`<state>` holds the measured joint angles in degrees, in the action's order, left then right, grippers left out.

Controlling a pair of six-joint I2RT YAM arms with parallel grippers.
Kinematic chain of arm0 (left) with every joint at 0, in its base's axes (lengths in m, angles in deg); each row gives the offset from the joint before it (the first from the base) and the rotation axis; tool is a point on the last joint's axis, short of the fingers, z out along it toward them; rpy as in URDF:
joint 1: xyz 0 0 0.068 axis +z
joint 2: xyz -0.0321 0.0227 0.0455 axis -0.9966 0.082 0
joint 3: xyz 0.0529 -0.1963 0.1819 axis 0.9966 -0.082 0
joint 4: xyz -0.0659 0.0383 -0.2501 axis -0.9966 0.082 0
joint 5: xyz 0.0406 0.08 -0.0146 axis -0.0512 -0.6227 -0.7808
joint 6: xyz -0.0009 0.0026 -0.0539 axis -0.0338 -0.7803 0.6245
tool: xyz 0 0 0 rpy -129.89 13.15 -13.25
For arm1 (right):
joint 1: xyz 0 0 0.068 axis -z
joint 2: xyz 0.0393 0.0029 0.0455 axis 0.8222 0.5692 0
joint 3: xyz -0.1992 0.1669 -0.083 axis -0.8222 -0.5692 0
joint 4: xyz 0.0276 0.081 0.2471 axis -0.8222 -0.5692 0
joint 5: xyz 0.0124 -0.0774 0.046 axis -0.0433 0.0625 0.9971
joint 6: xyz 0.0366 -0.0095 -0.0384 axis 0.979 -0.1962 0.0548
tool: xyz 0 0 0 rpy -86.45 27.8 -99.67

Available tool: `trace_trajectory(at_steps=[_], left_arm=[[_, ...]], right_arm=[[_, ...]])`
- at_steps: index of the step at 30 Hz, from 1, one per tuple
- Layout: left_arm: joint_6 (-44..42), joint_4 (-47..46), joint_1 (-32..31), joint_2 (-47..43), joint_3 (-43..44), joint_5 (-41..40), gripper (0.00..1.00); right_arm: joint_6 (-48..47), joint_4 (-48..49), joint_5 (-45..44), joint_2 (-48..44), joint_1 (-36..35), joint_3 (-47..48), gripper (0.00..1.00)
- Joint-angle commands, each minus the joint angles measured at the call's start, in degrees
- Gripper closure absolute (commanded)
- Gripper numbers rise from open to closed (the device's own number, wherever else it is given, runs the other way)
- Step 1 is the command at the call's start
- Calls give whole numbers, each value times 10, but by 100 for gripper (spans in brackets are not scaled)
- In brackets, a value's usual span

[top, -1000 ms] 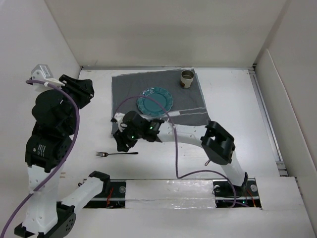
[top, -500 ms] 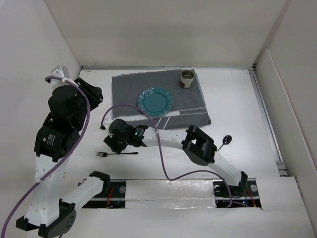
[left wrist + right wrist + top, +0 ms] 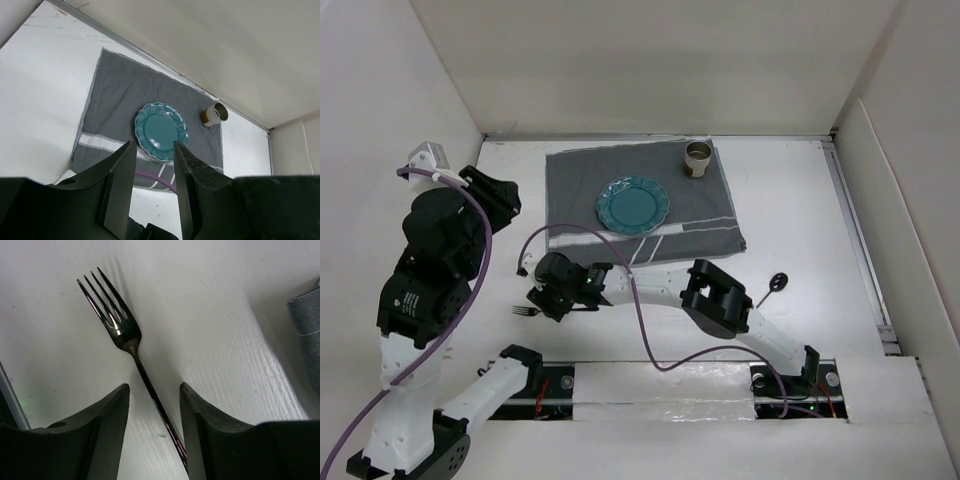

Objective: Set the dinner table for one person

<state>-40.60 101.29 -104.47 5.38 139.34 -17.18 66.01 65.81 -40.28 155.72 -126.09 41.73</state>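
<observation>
Right wrist view showed a slim, glossy dark fork (image 3: 132,352), four-tined, flat on the matte white dinner table (image 3: 225,340), its handle untouched between the right gripper's (image 3: 153,390) parted jaws. The left gripper (image 3: 154,150), parted and empty, faced a grey striped cloth (image 3: 115,95) bearing a scalloped teal plate (image 3: 161,131).

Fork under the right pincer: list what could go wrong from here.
1. The fork lies flat on the dinner table; its thin handle runs slantwise through the open right pincer, so closing may twist or skid it.
2. The purple cable loops over the grey cloth near the plate and might drag them.
</observation>
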Motion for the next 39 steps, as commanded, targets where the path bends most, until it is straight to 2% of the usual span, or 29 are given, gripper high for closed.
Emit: trace_trajectory(at_steps=[1, 2, 5, 6, 13, 15, 16, 17, 22, 27, 28, 30, 31, 32, 35, 36, 37, 39], left_arm=[[-8, -5, -2, -7, -1, -13, 67], [-8, -5, -2, -7, 1, -15, 67], [-7, -2, -2, -8, 2, -16, 67], [-7, -1, -2, -11, 2, -15, 67], [-7, 5, -2, -14, -11, -22, 67], [-7, 2, -2, -12, -13, -22, 67], [-5, 2, -2, -12, -13, -24, 67], [-6, 2, -2, -11, -12, -25, 67], [-11, -2, -2, -8, -10, -47, 68], [-19, -17, -2, -2, -26, -53, 72], [-19, -17, -2, 1, -28, -54, 77], [-20, -21, -2, 8, -41, -53, 86], [-23, -23, -2, 12, -48, -49, 98], [-25, -24, -2, 17, -59, -49, 100], [-22, -1, -2, 57, -70, -53, 100], [-19, 16, -2, 106, -68, -59, 100], [-13, 25, -2, 107, -68, -68, 100], [25, 44, -2, 154, -58, -95, 100]], right_arm=[[-2, 9, -32, -5, -7, -32, 54], [1, 20, -33, -5, -12, -32, 56], [-10, 58, -140, -11, -34, -85, 66], [-6, 65, -204, -10, -39, -95, 68], [33, 110, -251, -19, -45, -154, 69], [38, 106, -262, -16, -50, -154, 79], [41, 99, -266, -15, -50, -150, 95], [46, 85, -271, -16, -50, -143, 100], [73, 51, -250, -85, -50, -125, 100], [124, -6, -191, -146, 20, -63, 100], [133, -20, -188, -146, 34, -35, 100], [155, -39, -179, -144, 75, -12, 100], [162, -42, -179, -137, 89, 12, 100], [170, -58, -179, -130, 101, 28, 100], [188, -87, -177, -87, 150, 96, 100], [197, -112, -172, -58, 171, 145, 100], [203, -123, -172, -42, 181, 146, 100], [218, -139, -165, -13, 198, 215, 100]])
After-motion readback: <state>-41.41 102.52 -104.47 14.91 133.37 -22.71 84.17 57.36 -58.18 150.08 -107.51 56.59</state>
